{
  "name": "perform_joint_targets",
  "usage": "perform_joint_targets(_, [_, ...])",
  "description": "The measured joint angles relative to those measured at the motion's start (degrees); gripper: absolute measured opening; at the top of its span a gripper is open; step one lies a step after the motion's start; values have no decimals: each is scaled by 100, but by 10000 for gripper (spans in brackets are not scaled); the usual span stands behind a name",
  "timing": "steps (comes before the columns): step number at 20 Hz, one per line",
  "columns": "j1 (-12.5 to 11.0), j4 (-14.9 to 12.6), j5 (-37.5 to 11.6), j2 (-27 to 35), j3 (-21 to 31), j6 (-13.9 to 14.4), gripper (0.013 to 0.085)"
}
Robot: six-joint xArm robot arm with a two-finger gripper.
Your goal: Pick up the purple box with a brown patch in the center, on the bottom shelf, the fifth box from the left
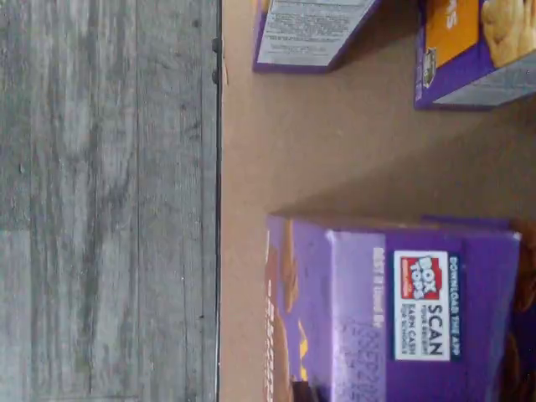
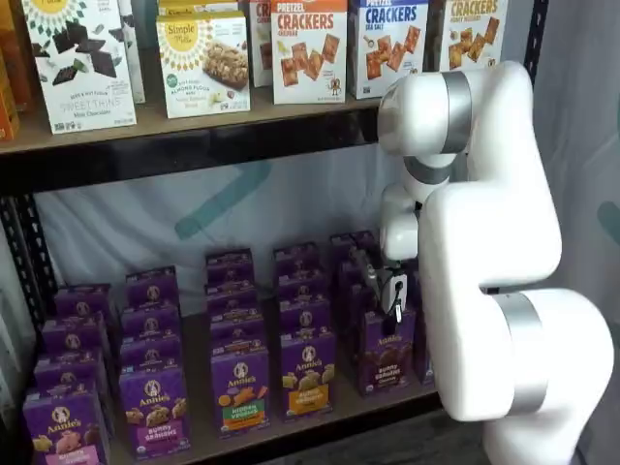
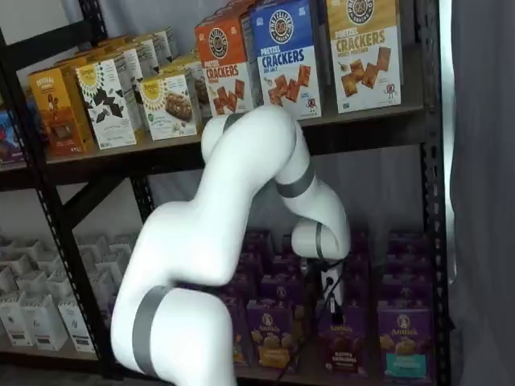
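Note:
The purple box (image 2: 387, 353) stands upright in the front row of the bottom shelf (image 2: 198, 341), with a round white logo and a brown band. It also shows in a shelf view (image 3: 344, 339). My gripper (image 2: 384, 287) is down over its top edge, also seen in a shelf view (image 3: 330, 291). The dark fingers show side-on, and no gap or grip can be made out. In the wrist view a purple carton top (image 1: 419, 310) with a Box Tops label lies close below, brown print on its front face, on the brown board (image 1: 335, 151).
Rows of purple Annie's cartons fill the bottom shelf: a yellow-orange band one (image 2: 308, 374) stands left of the target, and a teal band one (image 3: 405, 342) stands on its other side. Cracker boxes (image 2: 308, 48) stand on the upper tier. Grey wood floor (image 1: 100, 201) lies before the shelf edge.

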Motion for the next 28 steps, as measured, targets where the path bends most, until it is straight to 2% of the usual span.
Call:
perform_joint_targets(2, [-4,-93,67,-7,-9,82,370])
perform_joint_targets(7, [-9,-127,56,-38,45,108,370])
perform_joint_targets(8, [-11,-131,16,-48,74,109,330])
perform_joint_targets(11, [-17,-177,-16,-72,123,148,330])
perform_joint_targets(15, [-42,-637,-48,-130,228,545,330])
perform_joint_targets(16, [-43,-618,-47,-159,270,527,330])
perform_joint_targets(17, [-36,-457,-21,-202,320,387,330])
perform_joint_targets(19, [-11,81,-51,-341,509,-84,330])
perform_joint_targets(22, [3,721,-155,-641,895,-661,330])
perform_joint_targets(24, [9,969,-214,-844,1153,-890,330])
perform_joint_targets(28, [25,1169,-314,-1259,1687,-1065,330])
